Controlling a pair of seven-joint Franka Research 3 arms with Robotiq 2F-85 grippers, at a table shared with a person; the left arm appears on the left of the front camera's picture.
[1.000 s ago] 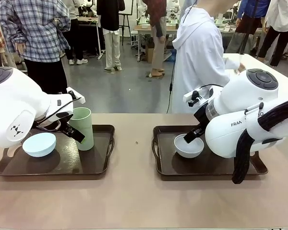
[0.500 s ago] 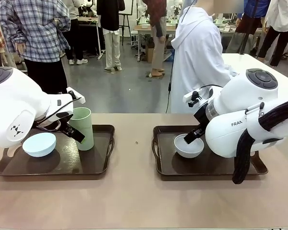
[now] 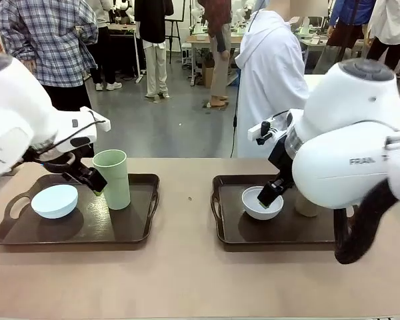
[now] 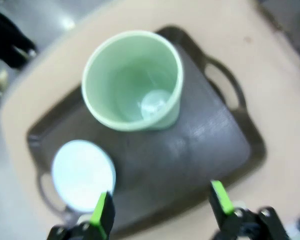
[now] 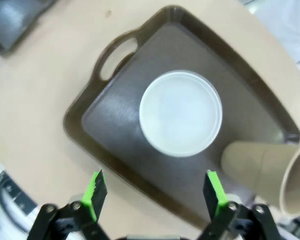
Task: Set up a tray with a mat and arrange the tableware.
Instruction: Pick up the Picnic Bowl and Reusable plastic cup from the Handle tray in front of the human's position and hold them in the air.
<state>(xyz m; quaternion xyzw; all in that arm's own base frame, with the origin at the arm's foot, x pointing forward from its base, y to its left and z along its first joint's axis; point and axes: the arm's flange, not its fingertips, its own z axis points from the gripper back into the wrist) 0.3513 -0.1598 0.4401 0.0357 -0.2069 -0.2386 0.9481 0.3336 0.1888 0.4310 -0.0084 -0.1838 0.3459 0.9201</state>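
L gripper [image 4: 160,197] hangs above the left tray [image 3: 137,227], jaws wide, nothing held; R gripper [image 5: 154,182] likewise wide and empty above the right tray [image 5: 115,120]. The pale green cup [image 4: 132,80] stands upright on the left tray, near the pale blue bowl [image 4: 82,172], apart from it. The white-grey bowl [image 5: 181,113] sits mid right tray w/ the tan-brown cup [image 5: 262,167] just beside it. All four look matte, smooth, moulded: likely light and stiff. Wrist views are soft, so ceramic vs plastic can't be told; best treated as breakable. Cups are tall, handleless, slightly tapered, so tip-prone: take across the rim, one finger inside. Bowls are shallow, round, thin-lipped: pinch the rim, in/out. Tray floors are dark w/ fine grain, so little sliding expected
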